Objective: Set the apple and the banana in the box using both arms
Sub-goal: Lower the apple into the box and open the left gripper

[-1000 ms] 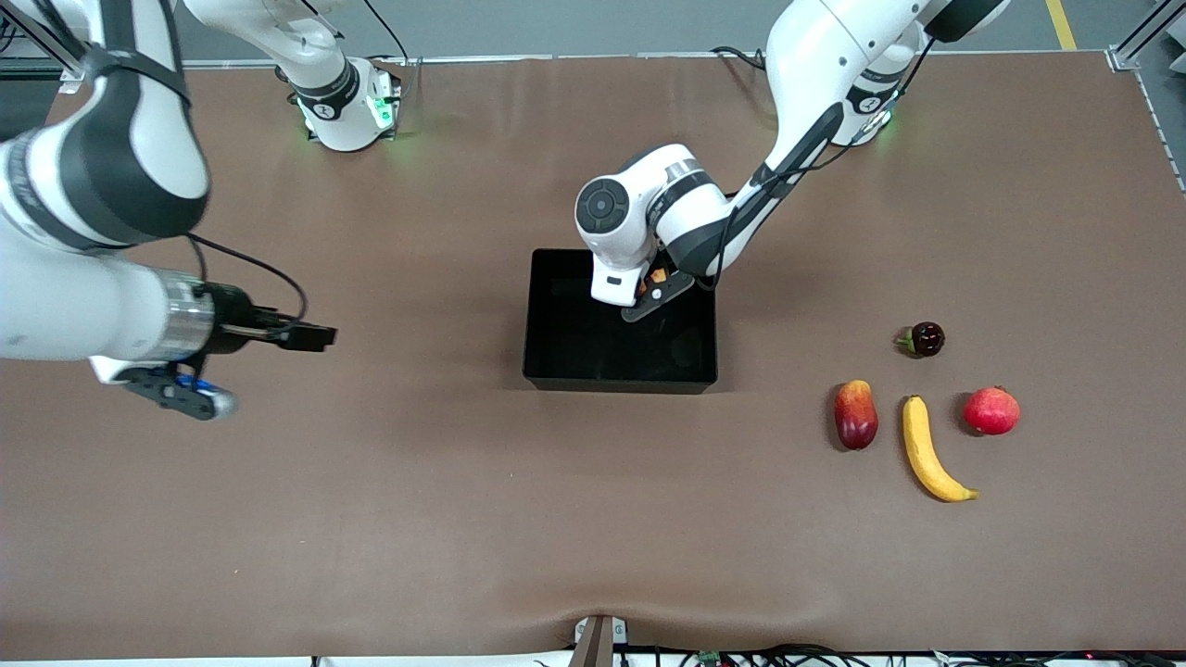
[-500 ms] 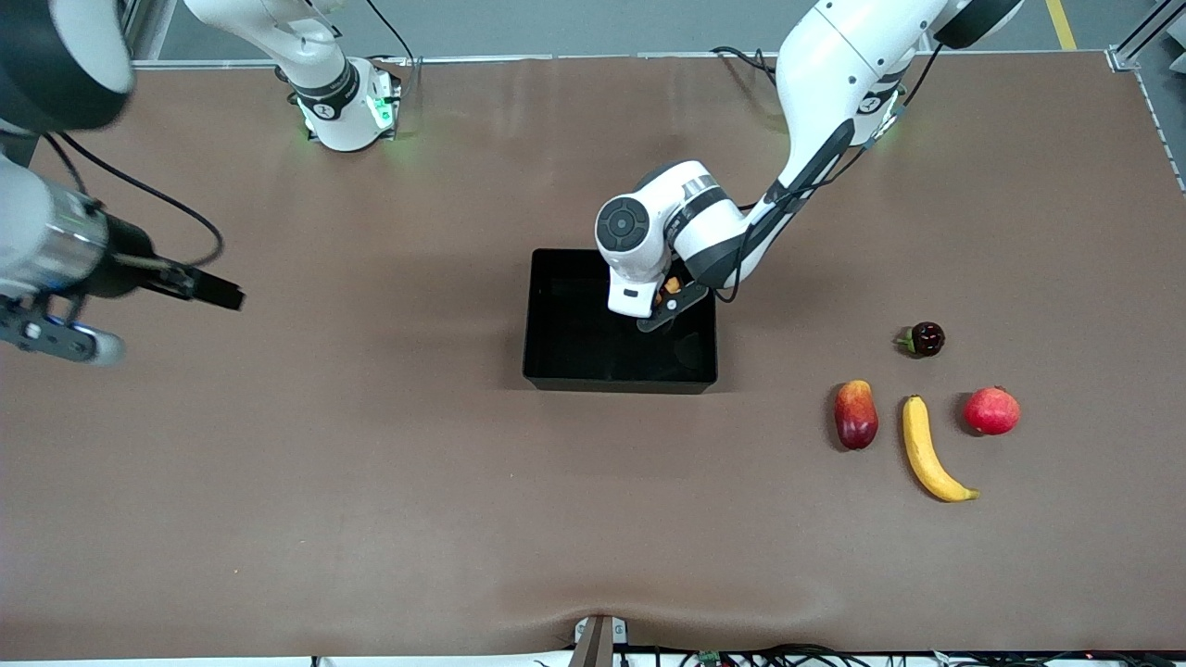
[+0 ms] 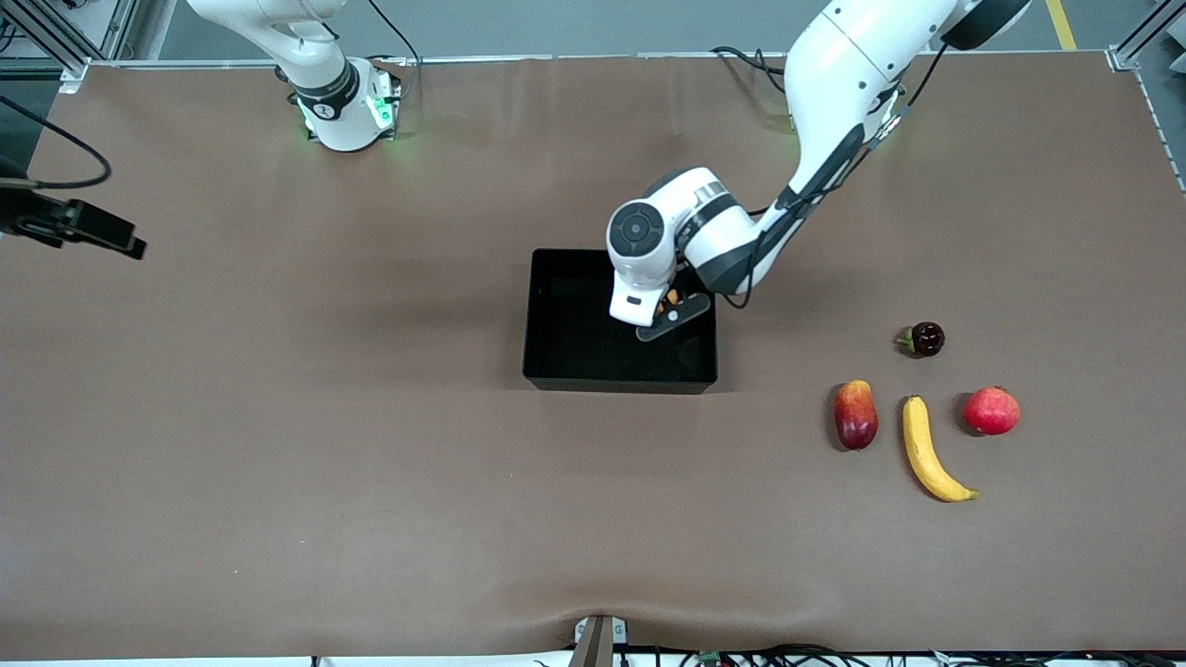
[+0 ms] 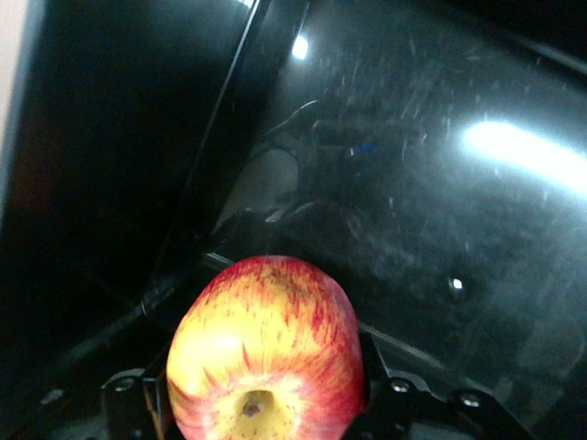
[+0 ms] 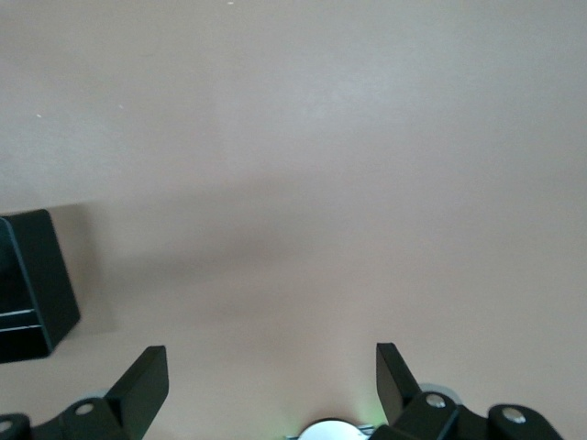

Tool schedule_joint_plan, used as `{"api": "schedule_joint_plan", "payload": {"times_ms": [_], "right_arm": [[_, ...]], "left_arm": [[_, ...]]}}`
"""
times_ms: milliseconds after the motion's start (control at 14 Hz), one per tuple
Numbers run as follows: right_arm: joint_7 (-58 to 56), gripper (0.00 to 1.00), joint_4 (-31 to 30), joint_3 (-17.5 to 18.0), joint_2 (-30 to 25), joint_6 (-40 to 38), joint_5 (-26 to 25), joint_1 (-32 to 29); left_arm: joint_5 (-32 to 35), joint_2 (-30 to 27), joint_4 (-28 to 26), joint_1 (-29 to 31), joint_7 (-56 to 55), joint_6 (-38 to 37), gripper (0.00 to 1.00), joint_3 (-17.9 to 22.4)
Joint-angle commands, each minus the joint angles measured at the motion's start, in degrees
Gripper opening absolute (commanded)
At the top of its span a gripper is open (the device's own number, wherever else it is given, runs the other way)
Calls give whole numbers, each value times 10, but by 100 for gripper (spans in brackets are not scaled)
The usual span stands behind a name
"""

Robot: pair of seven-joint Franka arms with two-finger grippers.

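1. The left pincer (image 3: 669, 310) is held over the box (image 3: 556, 371), toward the corner that lies nearest the left arm's base, and is clamped on the apple (image 4: 266, 353) — the fruit's red-and-yellow streaked skin and dimpled end fill the lower part of the left wrist view.

2. In that same view the glossy black floor and one wall of the box (image 4: 413, 183) are seen below the apple, which is not shown touching them.

3. The right pincer (image 5: 272, 376) is seen with its fingers (image 5: 147, 380) spread wide and nothing between them; it is raised over the brown bench (image 3: 371, 482) at the right arm's end. In the front view a dark part of that arm shows at the picture's edge.

4. The banana (image 3: 929, 451) lies on the bench toward the left arm's end, well apart from the box and nearer to the front camera than it.

5. The banana is flanked by an elongated red-and-yellow fruit (image 3: 855, 414) and a round pinkish-red fruit (image 3: 991, 410); a small dark fruit (image 3: 925, 339) lies farther from the camera than these three.
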Motion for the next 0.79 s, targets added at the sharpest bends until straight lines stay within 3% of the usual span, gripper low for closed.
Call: {"api": "schedule_joint_plan", "payload": {"times_ms": [0, 357, 714], "right_arm": [[-27, 100, -47, 9, -46, 11, -11, -30], [-28, 100, -130, 15, -118, 33, -12, -32], [-53, 100, -77, 16, -104, 30, -52, -3]], "left_arm": [[6, -20, -19, 17, 50, 11, 0, -8], [2, -15, -23, 21, 80, 8, 0, -16], [1, -5, -25, 20, 86, 8, 0, -16]]}}
